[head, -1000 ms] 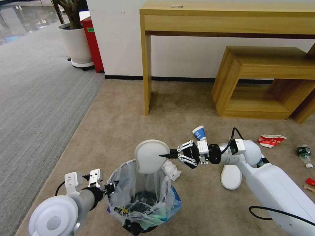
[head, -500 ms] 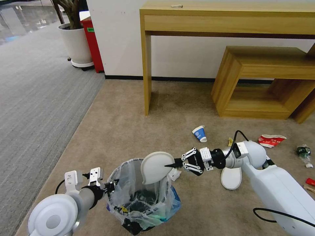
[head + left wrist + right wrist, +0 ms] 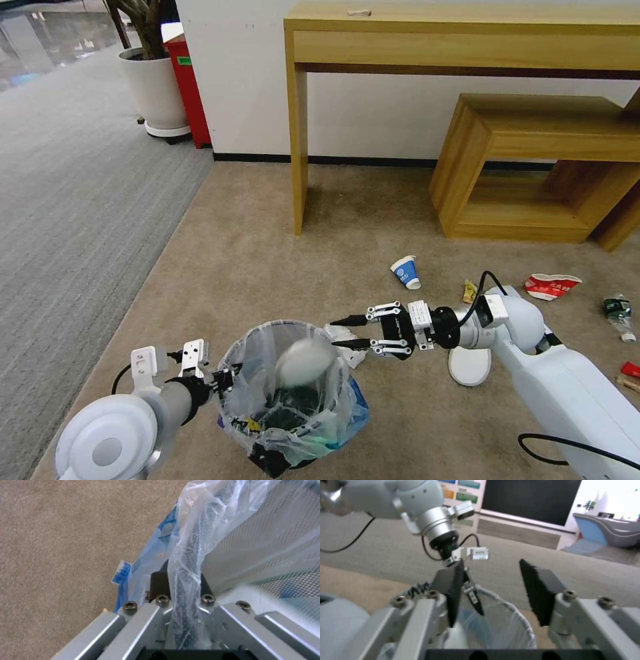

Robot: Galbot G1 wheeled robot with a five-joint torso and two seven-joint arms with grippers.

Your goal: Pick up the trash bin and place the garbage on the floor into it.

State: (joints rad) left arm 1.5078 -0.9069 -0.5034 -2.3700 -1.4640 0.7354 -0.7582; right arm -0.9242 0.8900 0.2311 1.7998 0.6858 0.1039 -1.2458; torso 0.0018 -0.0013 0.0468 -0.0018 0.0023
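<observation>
The trash bin (image 3: 290, 407), black mesh lined with a crinkly clear bag, is low in the head view. My left gripper (image 3: 227, 381) is shut on its near-left rim (image 3: 186, 562). My right gripper (image 3: 335, 333) hangs open just over the right rim, its pads (image 3: 538, 587) apart with nothing between them. A white slipper (image 3: 303, 363) is blurred inside the bin mouth. The rest of the garbage lies on the carpet: a second white slipper (image 3: 470, 365), a blue-white cup (image 3: 405, 272), a red-white bowl (image 3: 552, 285), a bottle (image 3: 617, 310) and a red wrapper (image 3: 630, 369).
A tall wooden table (image 3: 467, 40) and a low wooden shelf (image 3: 533, 167) stand against the far wall. A potted plant (image 3: 155, 87) and a red box (image 3: 188, 87) are at the far left. Crumpled white paper (image 3: 348, 353) lies beside the bin.
My right gripper came down toward the bin and opened. The white slipper it held has dropped into the bin. The left arm and the bin have stayed put.
</observation>
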